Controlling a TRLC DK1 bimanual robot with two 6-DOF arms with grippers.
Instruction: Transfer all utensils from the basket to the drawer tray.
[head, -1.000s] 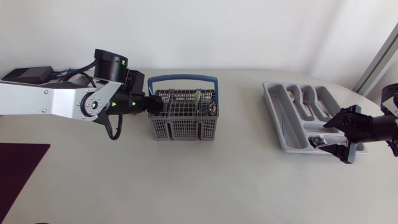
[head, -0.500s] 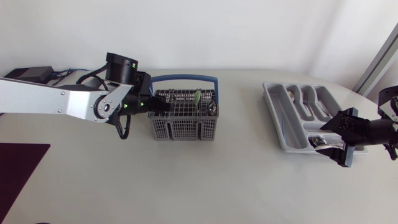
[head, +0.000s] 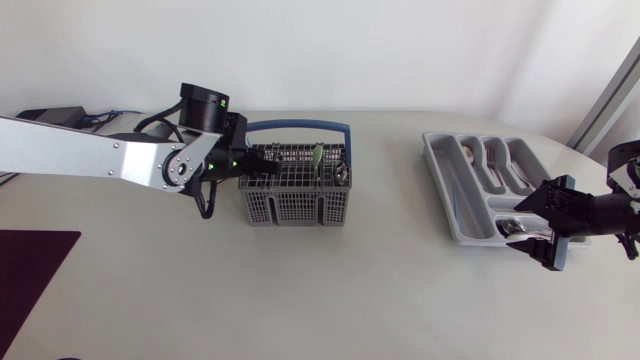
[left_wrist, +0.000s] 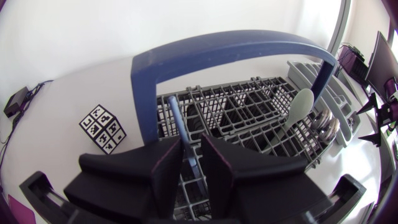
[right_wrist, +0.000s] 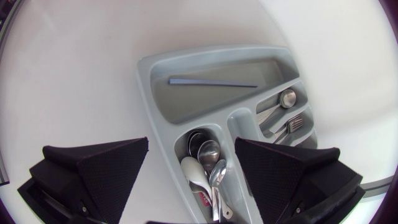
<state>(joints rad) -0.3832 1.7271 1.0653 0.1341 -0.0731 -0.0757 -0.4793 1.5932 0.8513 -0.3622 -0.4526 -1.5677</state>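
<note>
My left hand (left_wrist: 191, 163): barely open, a thin blue stick (left_wrist: 178, 124) between its fingers in the grey grid basket (left_wrist: 267, 99); the head view hides the stick.
My right hand (right_wrist: 191, 148): spread wide over the grey plastic drawer tray (right_wrist: 144, 87).

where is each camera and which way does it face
Head view: fixed above the table, looking down on basket, tray, left gripper and right gripper, both arms showing.
Left wrist view: on the left arm, facing into the basket; own gripper at a blue stick.
Right wrist view: on the right arm, looking down into the tray; own gripper open over spoons.
Shared: head and left wrist, the basket; head and right wrist, the tray.
</note>
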